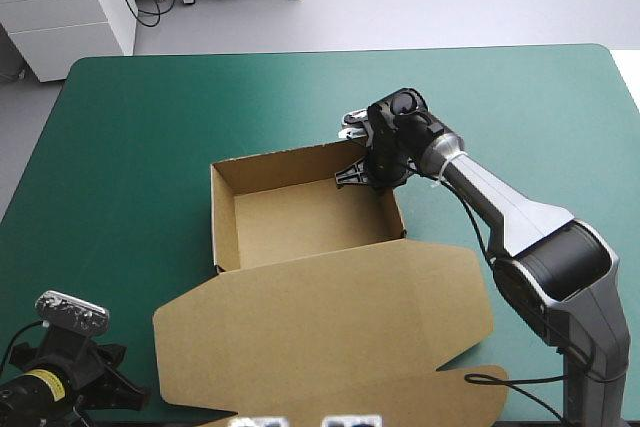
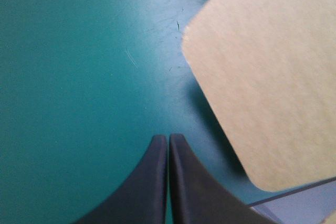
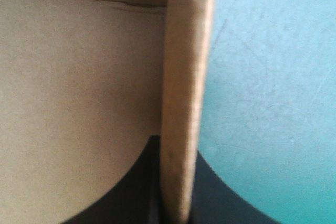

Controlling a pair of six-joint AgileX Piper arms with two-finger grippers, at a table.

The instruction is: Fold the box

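Right arm (image 1: pixel 500 204) silver-grey, black-jointed; left gripper (image 2: pixel 168 138) black, seemingly matte.

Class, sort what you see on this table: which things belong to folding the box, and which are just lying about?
In the job: box, tray up, lid flat; right claw, shut on its wall.
Merely there: left claw, shut, over the teal-green cover.

The teal-green table (image 1: pixel 130 147) bears the brown box (image 1: pixel 300 217), lid flat.

No legible txt, labels, nos.; box (image 1: pixel 300 217) unprinted.
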